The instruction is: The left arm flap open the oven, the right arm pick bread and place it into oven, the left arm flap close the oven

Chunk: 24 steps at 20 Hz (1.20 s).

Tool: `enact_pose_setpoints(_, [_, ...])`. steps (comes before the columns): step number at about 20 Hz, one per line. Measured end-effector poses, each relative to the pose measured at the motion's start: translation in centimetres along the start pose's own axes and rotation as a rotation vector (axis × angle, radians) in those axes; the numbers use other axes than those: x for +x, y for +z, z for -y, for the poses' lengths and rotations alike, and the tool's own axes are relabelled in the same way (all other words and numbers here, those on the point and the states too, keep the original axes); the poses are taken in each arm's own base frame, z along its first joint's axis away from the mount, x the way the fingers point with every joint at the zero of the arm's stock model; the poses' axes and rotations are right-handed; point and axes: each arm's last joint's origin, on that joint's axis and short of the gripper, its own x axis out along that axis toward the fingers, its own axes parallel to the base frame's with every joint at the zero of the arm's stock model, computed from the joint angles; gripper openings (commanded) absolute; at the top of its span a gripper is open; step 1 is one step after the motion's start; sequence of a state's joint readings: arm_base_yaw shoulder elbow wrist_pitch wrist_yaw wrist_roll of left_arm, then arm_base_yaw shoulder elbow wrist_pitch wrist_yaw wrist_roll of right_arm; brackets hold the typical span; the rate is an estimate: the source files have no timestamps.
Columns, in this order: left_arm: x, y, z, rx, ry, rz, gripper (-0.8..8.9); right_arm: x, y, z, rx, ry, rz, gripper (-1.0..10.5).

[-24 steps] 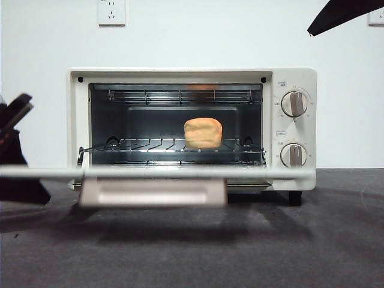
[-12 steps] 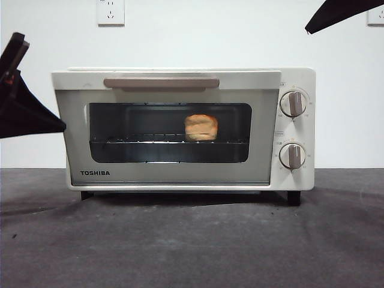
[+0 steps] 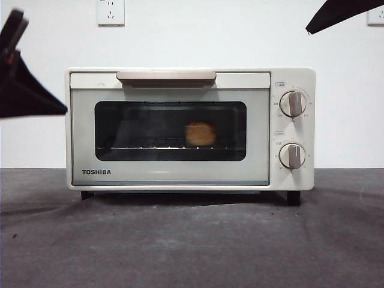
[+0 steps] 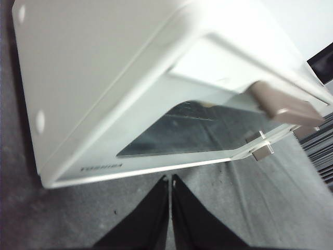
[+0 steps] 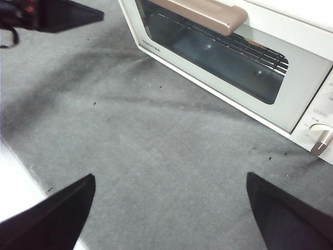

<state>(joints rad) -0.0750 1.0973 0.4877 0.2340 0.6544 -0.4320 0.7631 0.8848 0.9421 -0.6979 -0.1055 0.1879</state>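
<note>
The cream-white TOSHIBA oven (image 3: 171, 174) stands in the middle of the table with its door shut and the tan handle (image 3: 166, 76) at the top. The bread (image 3: 200, 134) sits on the wire rack inside, dim behind the dark glass. My left gripper (image 3: 60, 109) is shut and empty, just off the oven's left side; its wrist view shows the jaws (image 4: 170, 180) pressed together near the door's lower corner (image 4: 104, 167). My right gripper (image 5: 170, 179) is wide open and empty, held high above the mat in front of the oven (image 5: 307, 78).
A dark grey mat (image 3: 192, 240) covers the table in front of the oven. Two round knobs (image 3: 293, 103) are on the oven's right panel. The right arm shows only as a black tip (image 3: 345, 12) at the top right. A white wall stands behind.
The oven door swung up from lying flat open to fully shut. The left arm rose at the oven's left side. The right arm stayed in place.
</note>
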Motion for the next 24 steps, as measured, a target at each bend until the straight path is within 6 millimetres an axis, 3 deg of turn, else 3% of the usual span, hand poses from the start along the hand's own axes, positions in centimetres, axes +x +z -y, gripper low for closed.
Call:
enact_pose_setpoints(7, [-4.4,3.5,7.3,0.257,0.104,-0.025,0.17,0.0,0.1,0.0,-0.001,-0.015,0.01,4.6])
enact_pose_setpoints(11, [-7.0,3.6,10.4,0.36,0.087,-0.105,0.17,0.0,0.1,0.1,-0.001,-0.029,0.012,4.6])
enact_pose_setpoints(16, [-9.0,2.0,11.7,0.406,0.062,-0.228,0.16,0.0,0.1,0.1,-0.001,-0.029,0.012,4.6])
enact_pose_setpoints(22, [-10.2,1.7,12.2,0.438,0.047,-0.189,0.17,0.0,0.1,0.1,-0.001,-0.029,0.012,4.6])
enact_pose_setpoints(24, [-10.3,1.7,12.3,0.44,0.047,-0.186,0.19,0.0,0.1,0.1,-0.001,-0.029,0.012,3.8])
